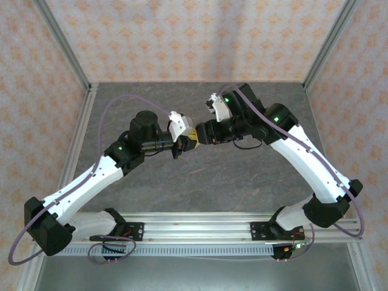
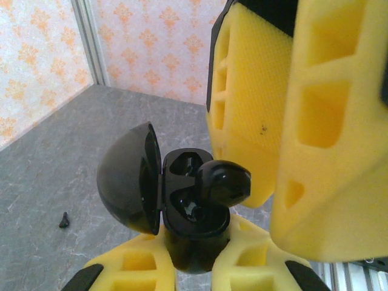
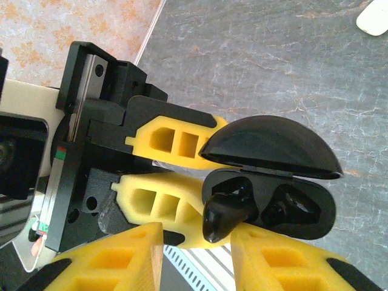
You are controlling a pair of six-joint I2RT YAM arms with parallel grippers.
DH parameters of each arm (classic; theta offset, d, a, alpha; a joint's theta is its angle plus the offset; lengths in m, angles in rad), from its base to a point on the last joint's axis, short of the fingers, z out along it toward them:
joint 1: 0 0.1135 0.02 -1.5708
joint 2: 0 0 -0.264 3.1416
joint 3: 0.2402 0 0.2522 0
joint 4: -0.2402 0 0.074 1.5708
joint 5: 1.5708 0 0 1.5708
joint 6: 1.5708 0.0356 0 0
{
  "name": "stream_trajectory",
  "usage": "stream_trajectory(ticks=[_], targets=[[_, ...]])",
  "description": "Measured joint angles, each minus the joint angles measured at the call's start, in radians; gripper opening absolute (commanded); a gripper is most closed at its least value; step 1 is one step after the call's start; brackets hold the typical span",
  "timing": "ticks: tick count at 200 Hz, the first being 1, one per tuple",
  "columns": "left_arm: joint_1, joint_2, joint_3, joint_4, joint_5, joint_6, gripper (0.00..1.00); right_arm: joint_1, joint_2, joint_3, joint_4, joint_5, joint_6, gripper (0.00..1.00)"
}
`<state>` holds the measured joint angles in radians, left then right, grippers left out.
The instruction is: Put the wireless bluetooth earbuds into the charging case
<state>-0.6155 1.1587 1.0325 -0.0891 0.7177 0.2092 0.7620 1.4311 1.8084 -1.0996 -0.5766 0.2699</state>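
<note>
While the two arms meet above the middle of the grey, marble-veined table (image 1: 242,182), the left gripper (image 2: 194,257) is clenched on the lower part of the charging case (image 2: 182,209), a glossy black shell of rounded shape. Its domed lid (image 2: 127,179) stands open to the side on its hinge, and the moulded sockets inside can be seen. One black earbud (image 2: 223,182), smooth and shiny with a bulbous head, lies tilted at the mouth of one socket, not sunk fully in. The right gripper (image 3: 197,233) hovers around it with the jaws partly apart. One finger (image 3: 285,260) seems to touch the earbud, but whether it is really pinched I cannot tell. All the fingers are of a yellow material with a fine grainy surface and rectangular hollows. A small dark speck (image 2: 63,219) lies on the table, and a white rounded thing (image 3: 373,18) lies well apart from the case.
</note>
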Motion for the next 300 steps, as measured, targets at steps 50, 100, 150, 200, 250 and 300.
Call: stream_trajectory(ticks=[50,100,150,200,250,300], targets=[[0.0,0.011,0.0,0.004,0.0,0.0,0.0,0.0,0.009,0.026,-0.001,-0.008,-0.004,0.35],[0.0,0.011,0.0,0.004,0.0,0.0,0.0,-0.014,0.034,0.061,-0.031,-0.002,-0.02,0.35],[0.0,0.011,0.0,0.004,0.0,0.0,0.0,-0.122,-0.029,0.073,-0.061,0.094,-0.018,0.39],[0.0,0.007,-0.002,0.003,-0.013,0.001,0.0,-0.287,-0.057,-0.105,-0.011,0.19,0.048,0.37],[0.0,-0.02,-0.01,-0.012,-0.031,0.008,0.0,-0.387,0.159,-0.272,0.146,0.178,0.104,0.34],[0.0,-0.019,-0.031,-0.016,-0.045,0.009,0.0,-0.406,0.473,-0.17,0.23,0.218,0.014,0.23]])
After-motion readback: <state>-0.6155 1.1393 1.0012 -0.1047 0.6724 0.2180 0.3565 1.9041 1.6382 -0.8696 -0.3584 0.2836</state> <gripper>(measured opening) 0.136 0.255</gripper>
